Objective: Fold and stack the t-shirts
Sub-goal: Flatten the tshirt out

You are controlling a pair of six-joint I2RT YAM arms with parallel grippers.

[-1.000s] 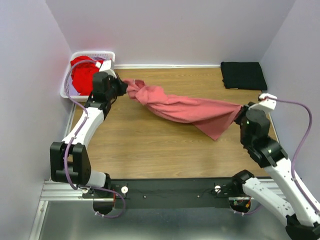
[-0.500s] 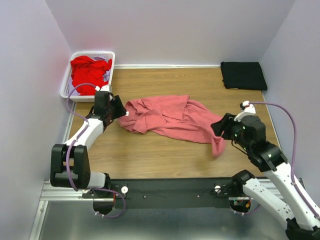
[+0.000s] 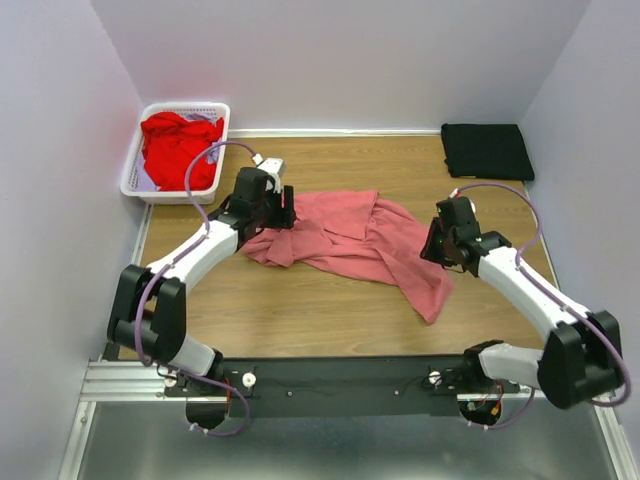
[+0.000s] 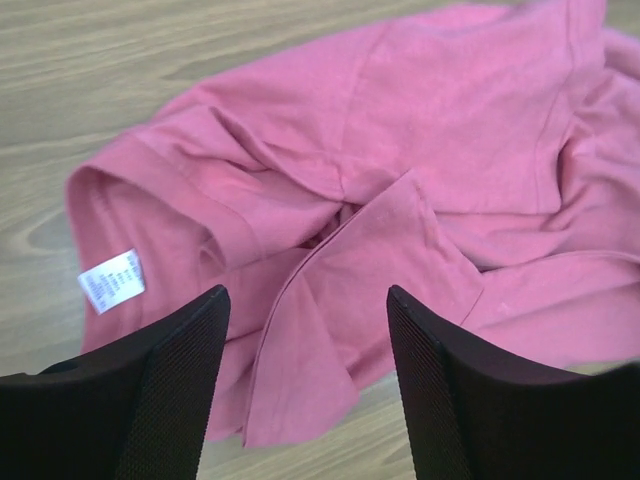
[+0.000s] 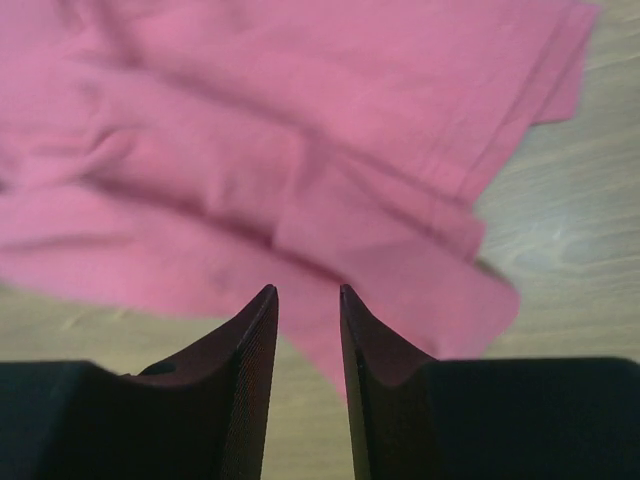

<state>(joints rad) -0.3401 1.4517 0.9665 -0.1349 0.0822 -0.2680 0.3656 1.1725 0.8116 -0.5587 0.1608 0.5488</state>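
Salmon-pink t-shirt [image 3: 345,235] lies crumpled at mid-table [image 3: 300,300]. Left gripper [image 4: 305,295] hovers over its left end, jaws wide apart and empty. Right gripper [image 5: 306,292] hovers over its right edge, jaws narrowly parted, gripping nothing. Red t-shirt [image 3: 175,140] fills the basket [image 3: 190,107]. Black t-shirt [image 3: 487,150] lies folded far right.

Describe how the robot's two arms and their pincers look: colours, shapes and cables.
Both the left arm and right arm have smooth white link shells joined by chunky black joints. A lilac cable loops off each wrist. The left pincer and right pincer each carry two black tapering fingers; the left's show a fine woven texture.
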